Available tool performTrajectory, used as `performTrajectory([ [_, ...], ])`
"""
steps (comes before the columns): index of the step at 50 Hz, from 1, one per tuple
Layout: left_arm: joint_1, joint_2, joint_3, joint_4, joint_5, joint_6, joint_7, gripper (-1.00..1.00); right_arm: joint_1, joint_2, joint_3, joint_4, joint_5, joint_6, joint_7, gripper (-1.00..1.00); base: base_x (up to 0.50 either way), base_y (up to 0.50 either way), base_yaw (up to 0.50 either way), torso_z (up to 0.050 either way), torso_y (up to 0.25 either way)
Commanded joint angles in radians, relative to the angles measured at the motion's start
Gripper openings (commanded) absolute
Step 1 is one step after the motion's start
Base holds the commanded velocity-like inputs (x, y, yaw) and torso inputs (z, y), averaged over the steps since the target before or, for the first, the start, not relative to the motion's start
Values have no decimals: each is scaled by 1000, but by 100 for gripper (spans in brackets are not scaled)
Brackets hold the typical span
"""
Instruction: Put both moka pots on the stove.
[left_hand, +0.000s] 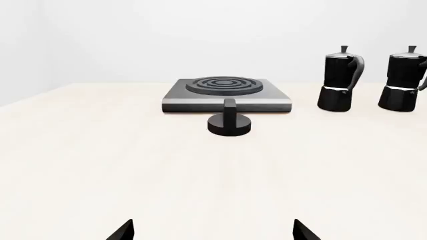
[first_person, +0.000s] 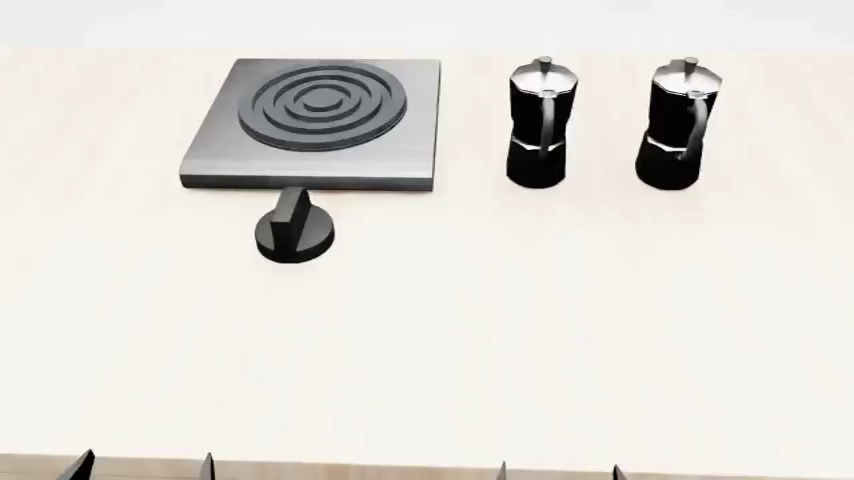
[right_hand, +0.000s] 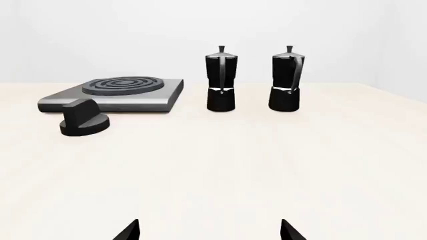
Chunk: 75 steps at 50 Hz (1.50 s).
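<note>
Stock as I see it: stove (first_person: 214, 165) far left on counter (first_person: 534, 330), burner bare. Knob (first_person: 295, 236) just near of it. Left pot (first_person: 538, 123) & right pot (first_person: 682, 124) upright, right of stove, apart. L gripper (first_person: 144, 468), R gripper (first_person: 558, 472) at near edge, jaws wide, holding nothing.

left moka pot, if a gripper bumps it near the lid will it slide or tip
Probably tip: the left moka pot is tall with a narrow waist and small base. Its glossy facets may slip in a grip. It looks rigid, so it should not flex.
</note>
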Motion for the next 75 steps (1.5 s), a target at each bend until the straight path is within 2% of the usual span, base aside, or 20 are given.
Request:
performTrajectory([
  [1, 3, -10, 12, 12, -10, -9, -12, 100, -2, 15, -19, -8, 15, 6, 19, 100, 0, 0, 0, 0, 0],
  [12, 2, -47, 57, 21, -22, -7, -63, 100, 3, 45, -74, 5, 27, -15, 60, 100, 0, 0, 0, 0, 0],
  [22, 27, -69, 72, 139, -43, -52, -83, 100, -39, 69, -92, -195, 50, 63, 82, 100, 0, 0, 0, 0, 0],
  [33, 98, -95, 75, 458, -86, -161, -101, 100, -104, 100, -114, -559, 51, 209, 111, 100, 0, 0, 0, 0, 0],
  [41, 151, -120, 71, 733, -121, -252, -123, 100, -130, 120, -130, -728, 48, 265, 127, 100, 0, 0, 0, 0, 0],
  [46, 171, -134, 79, 815, -87, -247, -146, 100, -145, 132, -154, -841, 36, 311, 135, 100, 0, 0, 0, 0, 0],
  [52, 189, -141, 63, 898, -124, -266, -156, 100, -157, 141, -157, -916, 40, 329, 145, 100, 0, 0, 0, 0, 0],
  [75, 190, -163, 89, 885, -133, -242, -178, 100, -154, 165, -172, -891, 65, 295, 160, 100, 76, 0, 0, 0, 0],
])
